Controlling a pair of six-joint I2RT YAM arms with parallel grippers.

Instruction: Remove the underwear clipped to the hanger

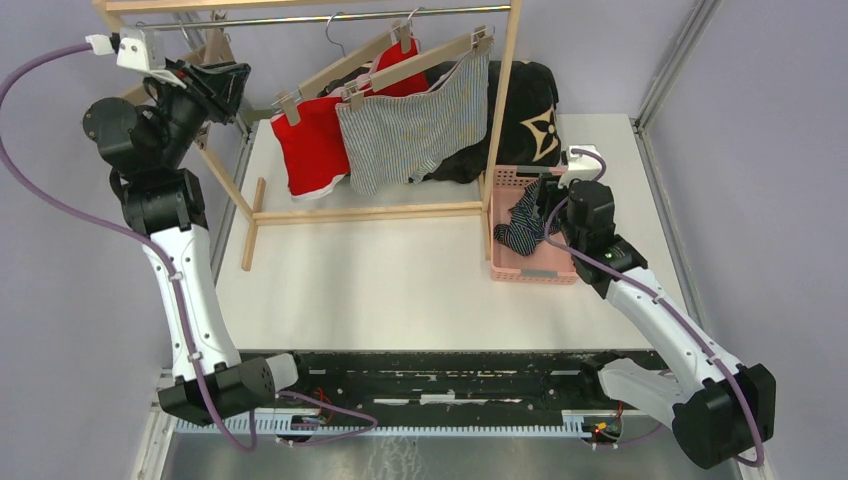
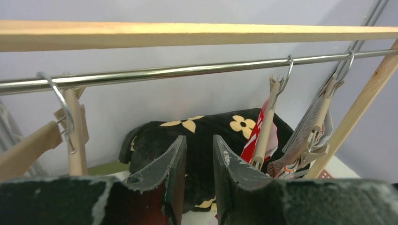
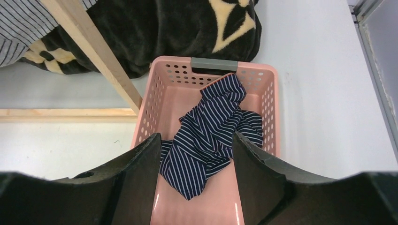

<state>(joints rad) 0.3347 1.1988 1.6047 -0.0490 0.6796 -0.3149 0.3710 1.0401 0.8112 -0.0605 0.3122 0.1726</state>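
- Wooden rack [image 1: 365, 213]: two clip hangers hung on it.
- Grey-and-white pinstriped pair [image 1: 415, 130]: clipped to front hanger [image 1: 420, 65].
- Red pair [image 1: 312, 150]: clipped to rear hanger [image 1: 340, 68].
- Pink basket [image 3: 267, 105]: holds navy striped pair [image 3: 209, 136], lying loose.
- Right gripper [image 3: 196, 136]: above basket, fingers wide apart, empty.
- Left gripper [image 2: 199, 140]: near rack top, fingers narrowly parted, empty.

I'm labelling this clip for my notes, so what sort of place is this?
Probably a robot test bench staged as a laundry corner, not a home: a wooden clothes rack and a pink basket stand on a white table enclosed by plain pale walls.
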